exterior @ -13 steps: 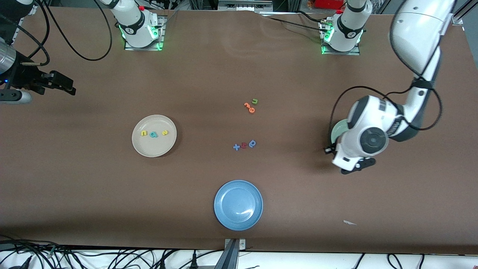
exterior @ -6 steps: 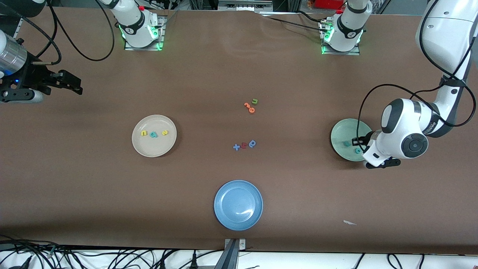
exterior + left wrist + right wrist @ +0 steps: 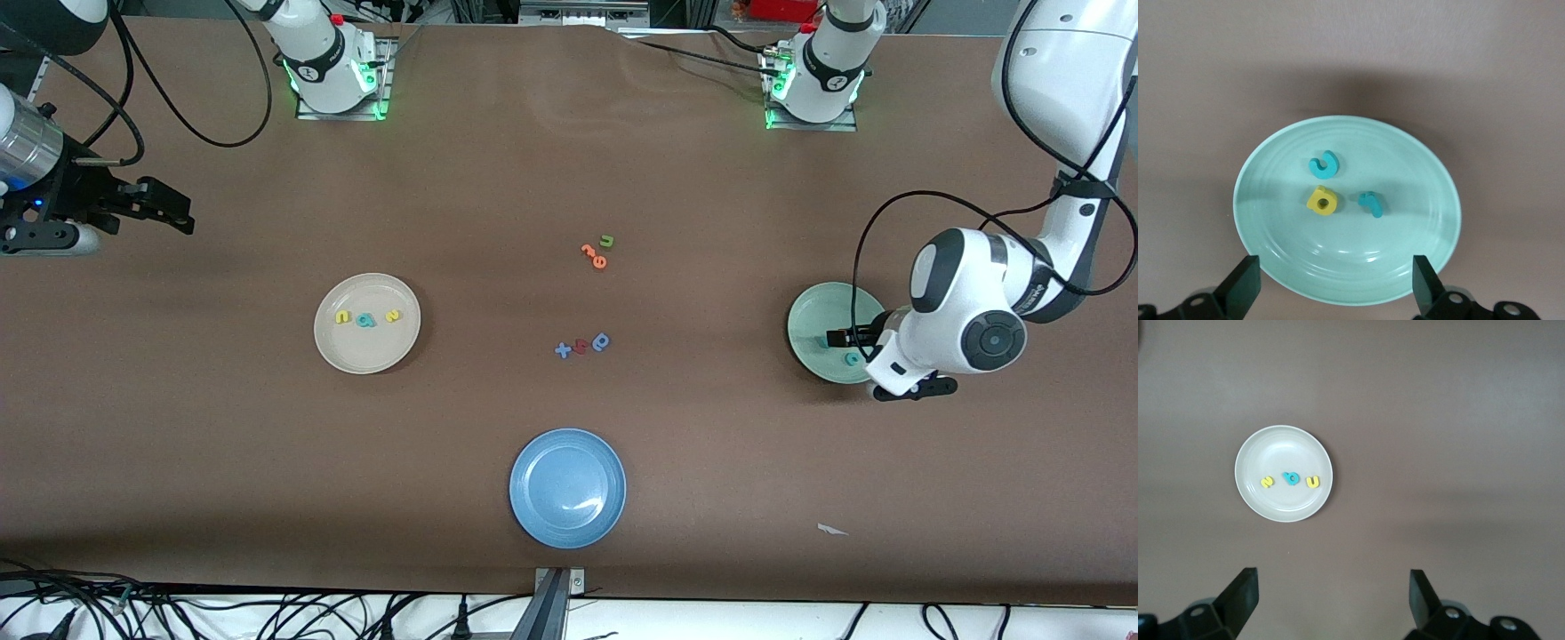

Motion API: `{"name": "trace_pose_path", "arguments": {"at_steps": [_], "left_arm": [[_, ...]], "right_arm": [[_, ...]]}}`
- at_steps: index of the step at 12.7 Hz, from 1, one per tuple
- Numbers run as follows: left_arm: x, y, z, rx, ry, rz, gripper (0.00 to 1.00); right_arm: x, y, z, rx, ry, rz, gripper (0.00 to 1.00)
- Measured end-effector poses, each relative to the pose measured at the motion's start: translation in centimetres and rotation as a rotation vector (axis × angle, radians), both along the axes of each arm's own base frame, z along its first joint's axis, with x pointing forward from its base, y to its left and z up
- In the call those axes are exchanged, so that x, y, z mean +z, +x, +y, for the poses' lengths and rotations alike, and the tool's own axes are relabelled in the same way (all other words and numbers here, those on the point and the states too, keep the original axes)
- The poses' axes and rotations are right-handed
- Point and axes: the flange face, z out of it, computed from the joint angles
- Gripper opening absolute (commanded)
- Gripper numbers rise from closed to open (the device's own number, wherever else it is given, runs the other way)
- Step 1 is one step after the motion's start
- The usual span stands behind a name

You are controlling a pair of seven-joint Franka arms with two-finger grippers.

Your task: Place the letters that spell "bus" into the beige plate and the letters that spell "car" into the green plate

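Note:
The beige plate holds a yellow "u", a teal "a" and a yellow "s"; the right wrist view shows the same plate. The green plate, toward the left arm's end, holds a teal "c", a yellow "a" and a teal "r". My left gripper hangs open and empty over that plate's edge. My right gripper waits open and empty at the right arm's end of the table.
A blue plate lies nearest the front camera, mid-table. A green "u" with orange letters and a blue "x" and "a" group lie in the middle. A white scrap lies near the front edge.
The left arm has drawn back over the green plate toward its own end of the table, still partly covering the plate. The right gripper has shifted slightly.

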Motion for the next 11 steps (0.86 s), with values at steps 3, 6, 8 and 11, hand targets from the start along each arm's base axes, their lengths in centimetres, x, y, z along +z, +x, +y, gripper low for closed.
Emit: {"name": "trace_pose_path", "arguments": {"at_steps": [3, 6, 8, 11], "left_arm": [[4.1, 1.8, 1.1, 0.052, -0.030, -0.080, 1.00], [8.4, 3.3, 2.3, 0.073, -0.027, -0.165, 1.00], [11.6, 4.0, 3.3, 0.080, -0.023, -0.224, 1.00], [15.9, 4.0, 3.9, 0.029, -0.019, -0.252, 1.00]], "right_arm": [[-0.3, 0.8, 0.3, 0.005, 0.000, -0.002, 1.00], [-0.5, 0.8, 0.8, 0.014, 0.000, 0.004, 1.00], [-0.5, 0.8, 0.9, 0.015, 0.000, 0.009, 1.00], [-0.7, 0.8, 0.9, 0.015, 0.000, 0.018, 1.00]]}}
